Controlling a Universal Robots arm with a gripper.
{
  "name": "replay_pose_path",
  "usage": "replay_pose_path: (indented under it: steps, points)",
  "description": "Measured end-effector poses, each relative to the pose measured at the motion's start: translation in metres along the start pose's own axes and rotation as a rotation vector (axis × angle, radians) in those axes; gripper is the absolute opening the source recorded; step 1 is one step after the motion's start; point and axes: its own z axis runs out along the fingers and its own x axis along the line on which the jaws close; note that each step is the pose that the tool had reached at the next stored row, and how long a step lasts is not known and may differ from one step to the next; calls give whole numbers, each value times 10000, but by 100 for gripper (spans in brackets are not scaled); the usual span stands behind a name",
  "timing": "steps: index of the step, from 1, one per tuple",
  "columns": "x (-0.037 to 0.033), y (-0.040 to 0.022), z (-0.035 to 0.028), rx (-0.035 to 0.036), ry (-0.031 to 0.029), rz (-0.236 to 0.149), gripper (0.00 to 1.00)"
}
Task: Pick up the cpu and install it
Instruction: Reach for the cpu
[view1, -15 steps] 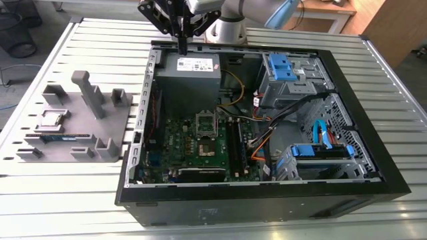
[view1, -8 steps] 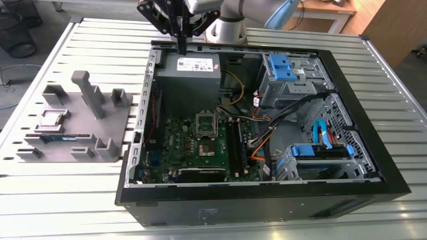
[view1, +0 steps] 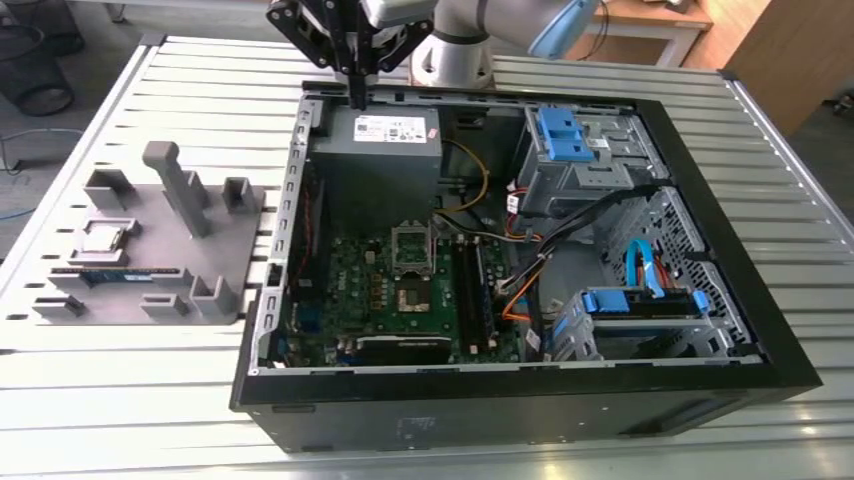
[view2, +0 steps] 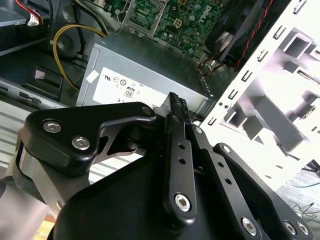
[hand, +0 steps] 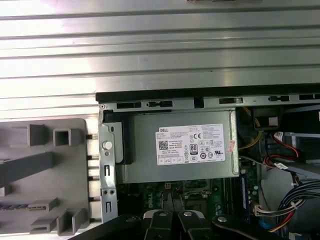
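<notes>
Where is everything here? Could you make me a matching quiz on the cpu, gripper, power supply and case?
1 cpu
2 gripper
3 power supply
4 case

A inside the case
B on the grey tray
C straight on the slatted table
D hovering above the power supply

Pairs: 1-B, 2-D, 3-A, 4-C

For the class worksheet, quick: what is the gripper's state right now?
Gripper: closed, holding nothing, by the power supply. The cpu lies on the grey tray.
</notes>
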Motion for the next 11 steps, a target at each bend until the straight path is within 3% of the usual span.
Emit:
replay_pose_path:
  steps: [11]
  points:
    - [83, -6, 1, 0, 0, -1, 11]
